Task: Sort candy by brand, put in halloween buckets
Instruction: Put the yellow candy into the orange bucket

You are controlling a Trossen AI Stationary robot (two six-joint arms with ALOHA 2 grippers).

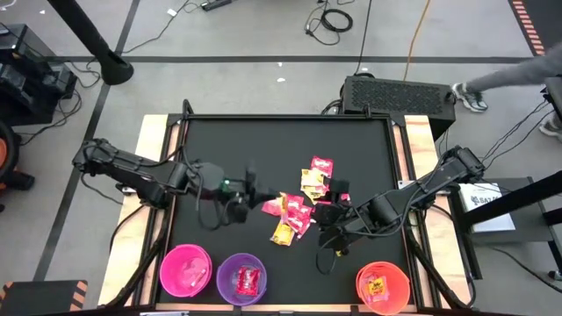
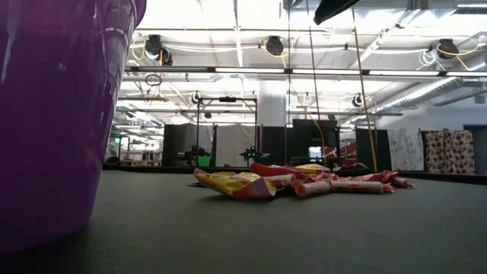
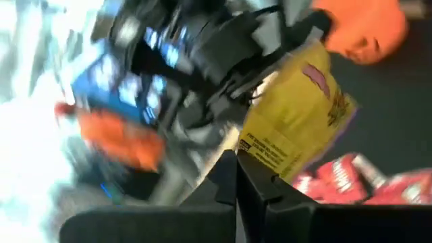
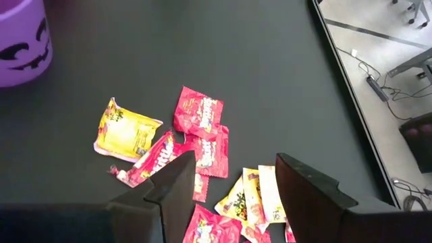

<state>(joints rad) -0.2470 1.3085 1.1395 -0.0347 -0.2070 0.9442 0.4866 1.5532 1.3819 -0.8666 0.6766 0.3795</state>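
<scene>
The candy pile (image 1: 307,200) lies mid-table: red and yellow packets, also in the right wrist view (image 4: 199,128) and the low view (image 2: 297,181). My left gripper (image 1: 262,204) reaches in from the table's left to the pile's left edge and is shut on a yellow packet (image 3: 297,111). My right gripper (image 1: 327,218) hovers open above the pile's right part (image 4: 236,169) and touches nothing. Three buckets stand at the near edge: the pink bucket (image 1: 185,269), the purple bucket (image 1: 241,278) holding a red packet, and the orange bucket (image 1: 382,286) holding a yellow one. My left gripper pinches the yellow packet by its short printed edge (image 3: 260,150) between the two fingers (image 3: 223,179). The packet stretches out ahead of the fingers, over red packets (image 3: 344,177). Whether its far end rests on anything, I cannot tell.
The black mat (image 1: 228,140) is bare toward the far and left sides. Wooden rails (image 1: 151,140) border the table. The purple bucket (image 2: 53,114) fills the left of the low view. A person's leg and shoe (image 1: 474,96) show beyond the far right corner.
</scene>
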